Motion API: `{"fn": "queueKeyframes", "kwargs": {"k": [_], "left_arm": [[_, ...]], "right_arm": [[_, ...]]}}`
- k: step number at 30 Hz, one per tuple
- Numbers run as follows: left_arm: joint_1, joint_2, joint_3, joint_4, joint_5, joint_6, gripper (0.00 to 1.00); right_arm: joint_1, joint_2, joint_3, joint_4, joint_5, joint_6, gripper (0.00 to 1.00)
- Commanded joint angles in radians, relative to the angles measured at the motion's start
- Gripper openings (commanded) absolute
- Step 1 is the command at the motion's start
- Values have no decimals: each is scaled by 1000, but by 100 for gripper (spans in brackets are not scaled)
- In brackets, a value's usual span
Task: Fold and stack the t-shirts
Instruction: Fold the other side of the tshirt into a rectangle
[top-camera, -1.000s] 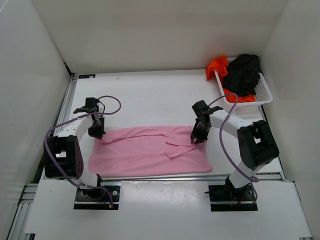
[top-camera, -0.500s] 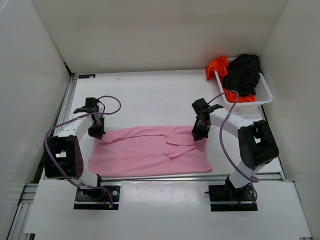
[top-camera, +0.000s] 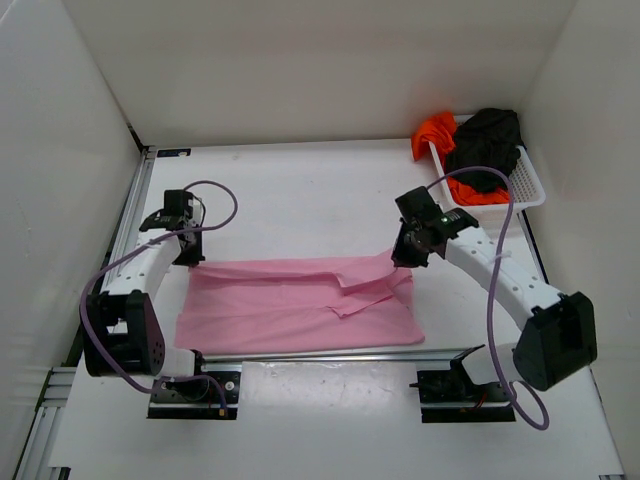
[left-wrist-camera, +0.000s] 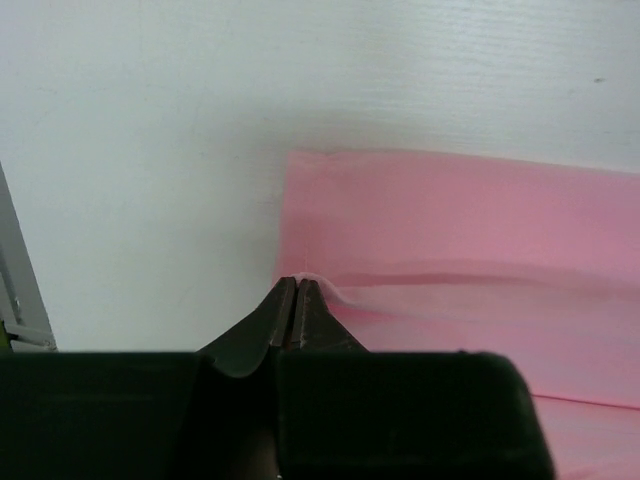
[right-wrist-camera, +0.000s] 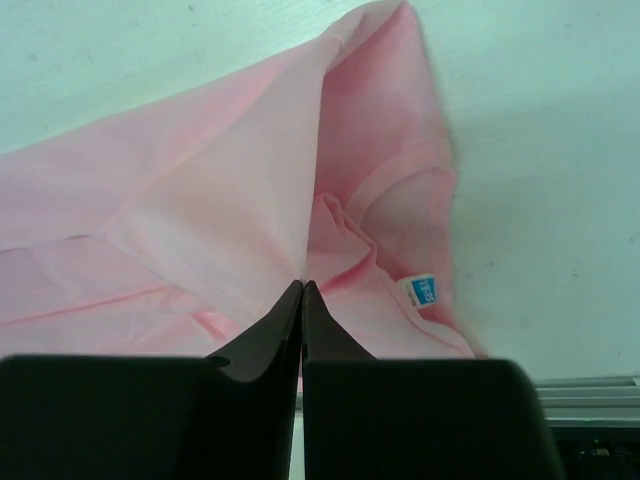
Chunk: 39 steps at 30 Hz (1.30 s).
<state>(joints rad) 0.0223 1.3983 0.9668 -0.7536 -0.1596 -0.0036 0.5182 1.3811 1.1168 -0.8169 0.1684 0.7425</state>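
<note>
A light pink t-shirt lies spread across the near half of the table, folded lengthwise. My left gripper is shut on its far-left edge, the fabric pinched at the fingertips. My right gripper is shut on the far-right edge and has it lifted, so the cloth hangs in a tent from the closed tips; a blue label shows by the collar. The black t-shirt and the orange-red t-shirt are heaped in the basket at the back right.
The white mesh basket stands at the back right corner, close behind my right arm. White walls enclose the table on three sides. A metal rail runs along the near edge.
My right gripper closed on the pink shirt's far-right edge and lifted it up and back toward the far side. The left gripper, shut on its edge throughout, also shifted slightly farther back.
</note>
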Motion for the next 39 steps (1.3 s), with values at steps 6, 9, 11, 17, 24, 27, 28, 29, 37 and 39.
{"fn": "queueKeyframes", "kwargs": {"k": [6,9,11,17,24,27,28,29,37,39], "left_arm": [[-5,-36,-54,36,-98,4,10],[-28,-36,-74,36,-98,4,10],[-42,-36,-106,36,-98,4,10],[-73,-67,-154,36,-98,4,10],[-73,-55,-185,36,-116,4,10],[-73,-30,-149,36,-126,4,10],[-73,-30,-149,36,-136,4,10],[-73,-15,-137,36,-136,4,10],[-73,-41,-177,36,-179,4,44],[-73,-67,-186,36,-204,4,72]], "right_arm": [[-1,-119,-107,-53,-59,28,0],[-1,-119,-138,-53,-84,37,0],[-1,-119,-161,-22,-107,46,0],[-1,-110,-210,19,-148,66,0],[-1,-109,-230,19,-158,66,0],[-1,-119,-218,10,-158,66,0],[-1,-119,-209,10,-158,66,0],[-1,-119,-209,10,-158,66,0],[-1,-99,-242,21,-148,57,0],[-1,-90,-242,21,-148,57,0]]}}
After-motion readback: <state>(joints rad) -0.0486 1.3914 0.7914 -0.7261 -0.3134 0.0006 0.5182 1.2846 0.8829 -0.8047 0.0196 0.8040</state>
